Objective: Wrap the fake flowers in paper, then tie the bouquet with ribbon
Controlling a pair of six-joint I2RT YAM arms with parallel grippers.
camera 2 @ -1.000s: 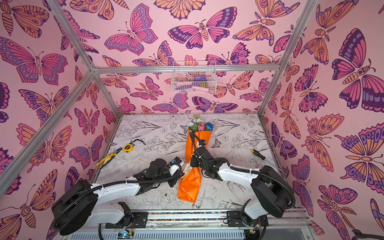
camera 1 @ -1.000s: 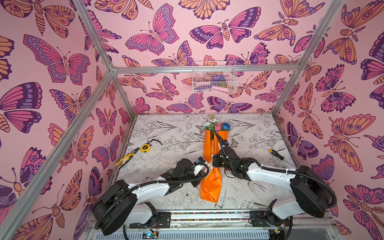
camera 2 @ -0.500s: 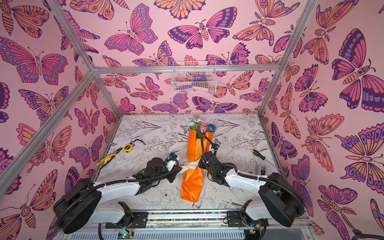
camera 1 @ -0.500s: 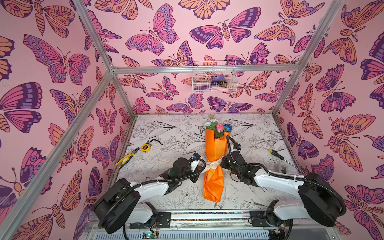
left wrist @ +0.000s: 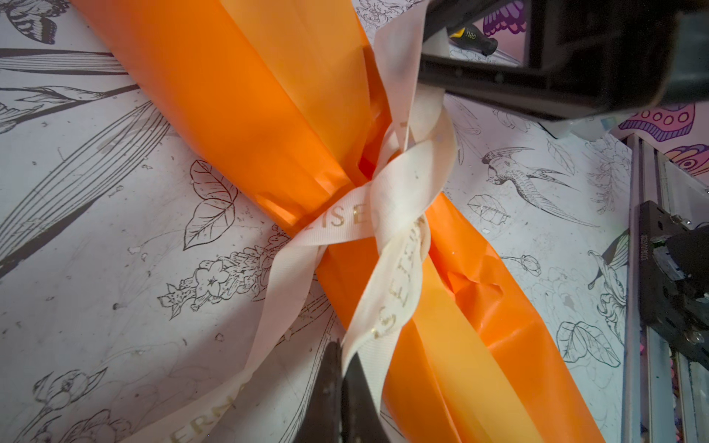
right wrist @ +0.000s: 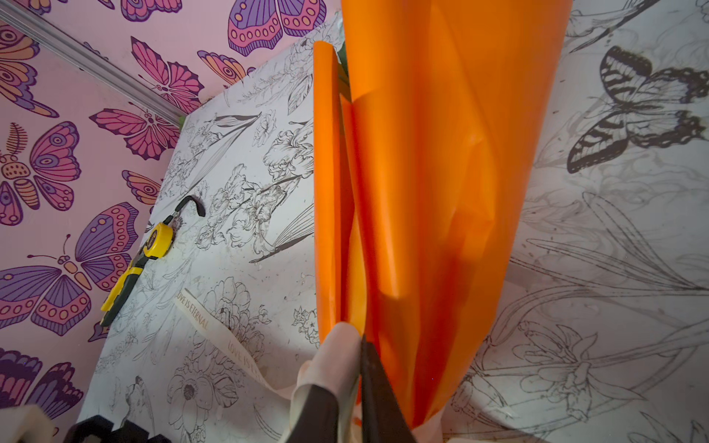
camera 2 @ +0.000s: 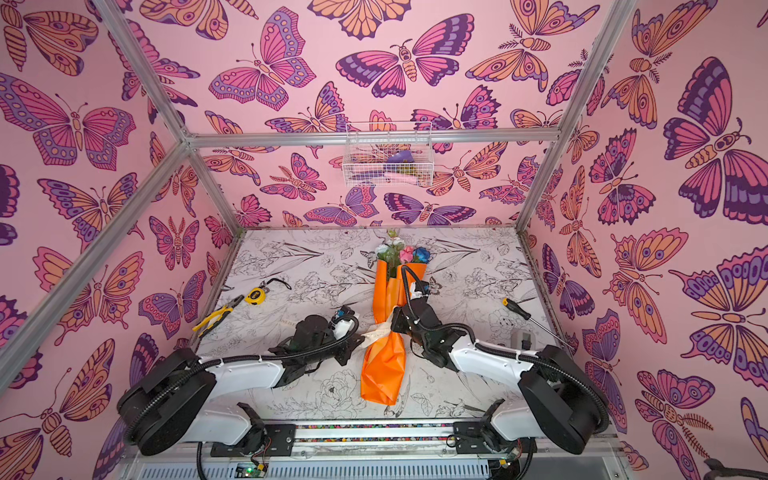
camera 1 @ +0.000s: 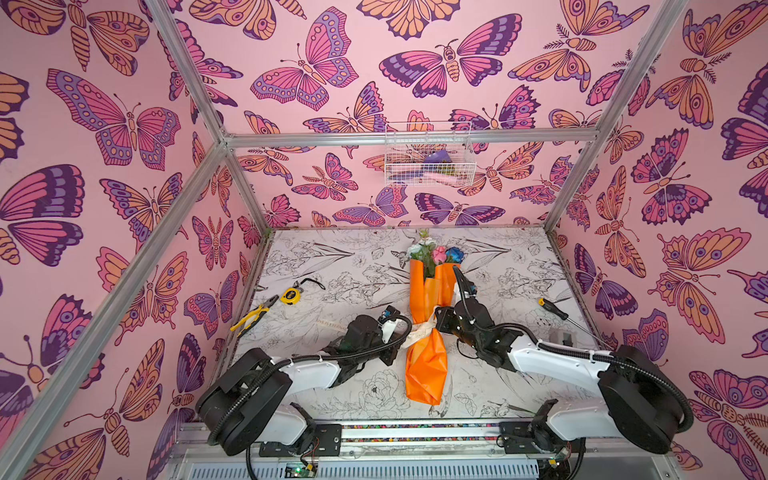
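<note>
- The bouquet (camera 1: 428, 299) lies midway between the counter's (camera 1: 332, 266) left and right edges, with its blooms (camera 1: 436, 253) toward the far edge.
- The cream ribbon (left wrist: 387, 214) circles the pinched waist of the orange paper (left wrist: 268, 115) and crosses once on top. This looks like a first knot not yet drawn snug.
- No bow or second knot shows, so I judge that locking the tie remains.
- The left tool (left wrist: 343, 356) is clamped on one ribbon end.
- The right tool (right wrist: 341, 364) has ribbon between its fingers, but I cannot tell whether it grips.
- The stems and the ribbon's underside are hidden, and the lettering is only partly legible.
</note>
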